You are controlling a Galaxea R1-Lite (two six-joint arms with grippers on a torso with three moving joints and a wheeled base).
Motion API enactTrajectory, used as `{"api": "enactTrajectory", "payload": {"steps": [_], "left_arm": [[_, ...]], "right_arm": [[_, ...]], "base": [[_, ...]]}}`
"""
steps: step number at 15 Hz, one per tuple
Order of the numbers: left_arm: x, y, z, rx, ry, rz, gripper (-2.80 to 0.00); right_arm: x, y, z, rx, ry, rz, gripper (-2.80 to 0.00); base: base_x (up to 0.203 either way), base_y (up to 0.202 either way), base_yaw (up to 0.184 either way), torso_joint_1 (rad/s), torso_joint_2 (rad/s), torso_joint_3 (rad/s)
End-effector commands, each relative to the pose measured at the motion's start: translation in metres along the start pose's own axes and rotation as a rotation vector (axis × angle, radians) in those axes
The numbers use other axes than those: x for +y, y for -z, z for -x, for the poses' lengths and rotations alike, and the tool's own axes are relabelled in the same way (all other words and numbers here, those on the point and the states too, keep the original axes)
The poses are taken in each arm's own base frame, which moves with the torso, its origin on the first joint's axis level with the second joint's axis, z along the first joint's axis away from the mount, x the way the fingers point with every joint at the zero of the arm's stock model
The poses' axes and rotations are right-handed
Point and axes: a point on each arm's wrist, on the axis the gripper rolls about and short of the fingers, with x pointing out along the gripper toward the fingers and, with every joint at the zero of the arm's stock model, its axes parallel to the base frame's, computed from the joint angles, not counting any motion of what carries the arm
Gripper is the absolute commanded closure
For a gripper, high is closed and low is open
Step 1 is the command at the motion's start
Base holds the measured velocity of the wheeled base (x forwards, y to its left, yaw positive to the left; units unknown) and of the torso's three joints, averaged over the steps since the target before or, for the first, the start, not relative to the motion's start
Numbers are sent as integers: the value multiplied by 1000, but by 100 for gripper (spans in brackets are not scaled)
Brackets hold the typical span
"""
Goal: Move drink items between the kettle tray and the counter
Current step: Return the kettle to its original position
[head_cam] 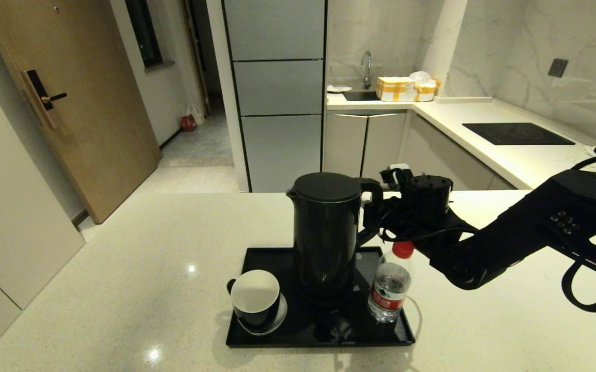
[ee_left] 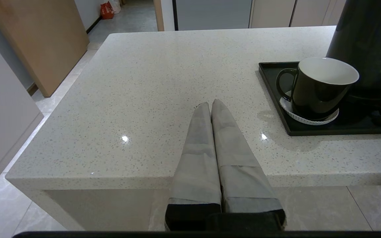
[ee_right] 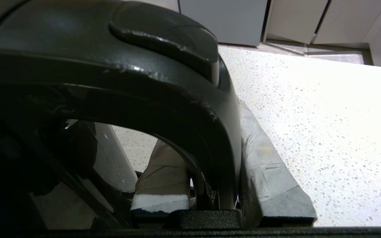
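Now: right gripper (head_cam: pixel 375 206) clamped on loop handle (ee_right: pixel 190 109) of electric kettle (head_cam: pixel 325 232) | kettle on kettle tray (head_cam: pixel 318 336), with mug (head_cam: pixel 255 298) on coaster (ee_left: pixel 309 119) and water bottle (head_cam: pixel 390 289) | tray on tabletop (head_cam: pixel 122 289) | left gripper (ee_left: pixel 211 105) closed, parked at tabletop's near edge.

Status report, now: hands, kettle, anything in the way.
Right hand shut on kettle handle. Left hand shut, parked at counter edge. Kettle on tray. Water bottle close beside it.
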Motion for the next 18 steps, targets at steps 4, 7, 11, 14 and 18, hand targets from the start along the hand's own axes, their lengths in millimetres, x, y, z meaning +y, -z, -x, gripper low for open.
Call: {"api": "enactTrajectory", "payload": {"steps": [4, 7, 11, 14, 18], "left_arm": [[0, 0, 0, -1, 1, 0, 0], [0, 0, 0, -1, 1, 0, 0], [0, 0, 0, 0, -1, 0, 0], [0, 0, 0, -1, 0, 0, 0], [0, 0, 0, -1, 1, 0, 0]], "right_arm": [[11, 15, -1, 37, -24, 7, 0], [14, 13, 2, 33, -28, 8, 0], [14, 14, 1, 35, -23, 12, 0], [14, 19, -2, 50, -20, 14, 0], [14, 24, -4, 83, -15, 28, 0]], "base": [[0, 0, 0, 0, 0, 0], [0, 0, 0, 0, 0, 0], [0, 0, 0, 0, 0, 0], [0, 0, 0, 0, 0, 0], [0, 0, 0, 0, 0, 0]]}}
